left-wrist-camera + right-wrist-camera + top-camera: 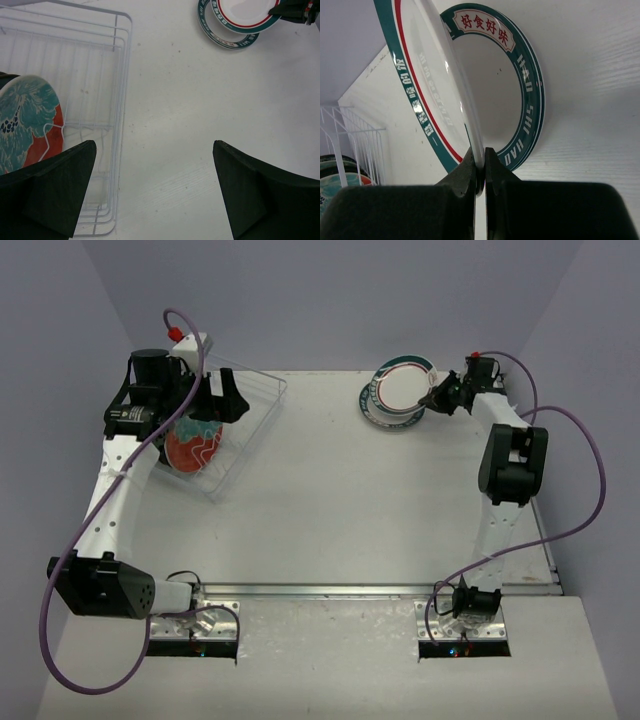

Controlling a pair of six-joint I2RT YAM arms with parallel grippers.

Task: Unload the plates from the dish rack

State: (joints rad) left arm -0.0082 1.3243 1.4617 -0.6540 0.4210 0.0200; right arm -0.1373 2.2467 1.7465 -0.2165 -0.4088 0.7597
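The clear dish rack [252, 408] stands at the far left and holds a teal-orange plate with a darker one behind it, standing on edge. My left gripper [223, 400] hovers over the rack's right side, open and empty; in the left wrist view [155, 165] its fingers [55, 185] straddle the rack's rim [121, 100] beside that plate [27, 120]. My right gripper [437, 397] is shut on the rim of a white plate with a teal-red ring [403, 386]. It holds the plate tilted over a second teal-rimmed plate [378, 414] lying on the table. The right wrist view shows the pinch [480, 160].
The lower plate [526, 75] has a teal rim with lettering and lies flat at the back, right of the middle. The rack's ribs [350, 135] show far off in the right wrist view. The table's back edge and the grey walls are close behind both plates and rack.
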